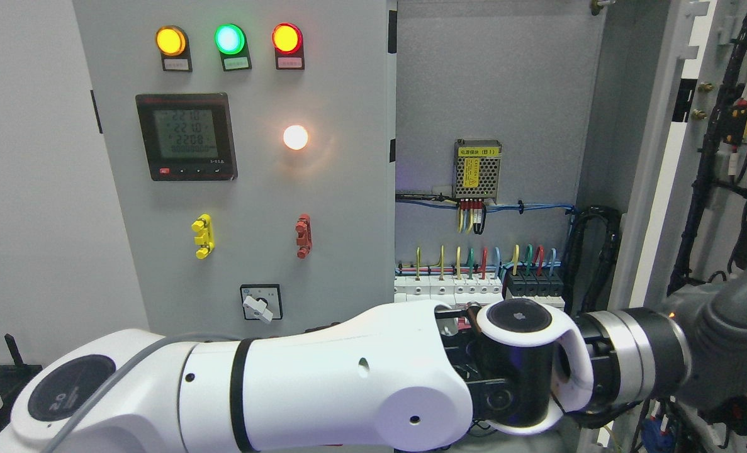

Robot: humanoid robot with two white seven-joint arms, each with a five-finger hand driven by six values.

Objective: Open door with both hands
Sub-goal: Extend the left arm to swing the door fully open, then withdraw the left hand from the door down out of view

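Left arm (348, 384) comes in from the lower left and reaches across the bottom of the view to the right. The left hand (735, 327) is a grey shape at the far right edge, and it is cut off there, so I cannot tell whether it is open or closed or what it touches. The right hand is out of view.

The right door (658, 157) is swung wide open. Its pale edge runs slanted just left of and above the hand. Its inner face with black cable bundles (703, 189) is directly above the hand. The cabinet opening (505, 82) lies left of the hand, clear across its upper half and blocked low down by the forearm. The left door (348, 220) is shut, well left of the hand, and its right edge meets the opening.

Counts on the left door:
- 3 lamps in the top row: yellow (170, 41), green (230, 39), red (287, 38)
- 1 white lamp (295, 137), lit
- 1 meter (186, 136)
- 2 clips: yellow (203, 236), red (303, 236)
- 1 rotary switch (260, 303)

Counts inside the cabinet:
- 1 power supply box (477, 168)
- 1 row of breakers (461, 286), with coloured wires rising from it; its lower part is hidden behind the arm
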